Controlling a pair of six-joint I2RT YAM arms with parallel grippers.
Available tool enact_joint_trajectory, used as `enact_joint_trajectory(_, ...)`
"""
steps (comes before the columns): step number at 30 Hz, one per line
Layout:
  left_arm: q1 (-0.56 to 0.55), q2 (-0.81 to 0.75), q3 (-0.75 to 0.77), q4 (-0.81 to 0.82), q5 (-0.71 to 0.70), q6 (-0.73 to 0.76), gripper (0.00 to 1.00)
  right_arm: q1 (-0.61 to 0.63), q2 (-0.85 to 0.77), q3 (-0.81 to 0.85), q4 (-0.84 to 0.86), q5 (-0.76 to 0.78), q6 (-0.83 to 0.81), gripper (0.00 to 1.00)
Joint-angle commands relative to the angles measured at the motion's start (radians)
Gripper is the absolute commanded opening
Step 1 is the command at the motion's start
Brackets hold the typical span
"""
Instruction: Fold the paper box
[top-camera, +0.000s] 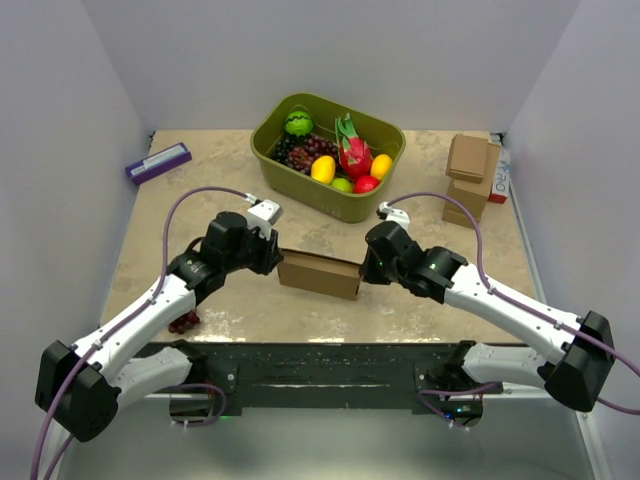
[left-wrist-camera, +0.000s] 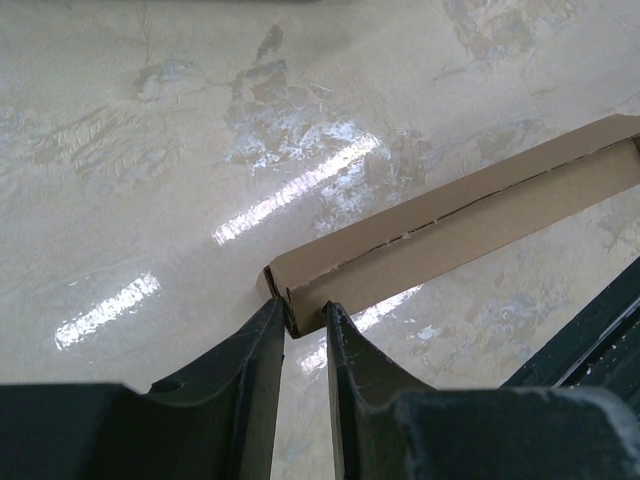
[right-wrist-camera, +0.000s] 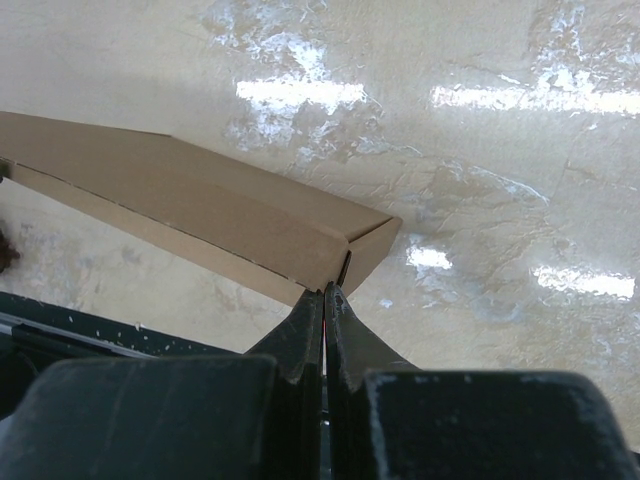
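Observation:
The paper box (top-camera: 318, 272) is a thin, folded brown cardboard box, lifted a little off the table between my two arms. In the left wrist view its end corner (left-wrist-camera: 300, 290) sits between my left gripper's (left-wrist-camera: 305, 312) fingertips, and both tips touch the cardboard. The left gripper (top-camera: 276, 262) is slightly open at that end. In the right wrist view the box (right-wrist-camera: 200, 215) runs off to the left. My right gripper (right-wrist-camera: 325, 292) is shut with its fingers pressed together, its tips against the box's lower end corner. From above, the right gripper (top-camera: 363, 270) meets the box's right end.
A green basket (top-camera: 268, 158) of fruit stands behind the box. A stack of small brown boxes (top-camera: 470, 175) sits at the back right and a purple packet (top-camera: 158, 162) at the back left. Dark grapes (top-camera: 183, 322) lie by the left arm. A black rail (top-camera: 320, 365) lines the near edge.

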Motion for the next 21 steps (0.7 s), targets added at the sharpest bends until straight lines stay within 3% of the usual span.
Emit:
enact_joint_trajectory(1,0.0,-0.008,0.045,0.015,-0.039,-0.003,0.3,0.007,0.018,-0.002,-0.003,-0.016,0.0,0.0)
enact_joint_trajectory(10,-0.002,-0.021,0.098,-0.021,-0.022,-0.013,0.51,0.007,0.018,0.001,-0.008,-0.013,0.0,0.0)
enact_joint_trajectory(21,0.052,0.048,0.136,0.073,0.001,-0.139,0.52,0.007,0.015,-0.001,-0.011,-0.013,0.0,0.0)
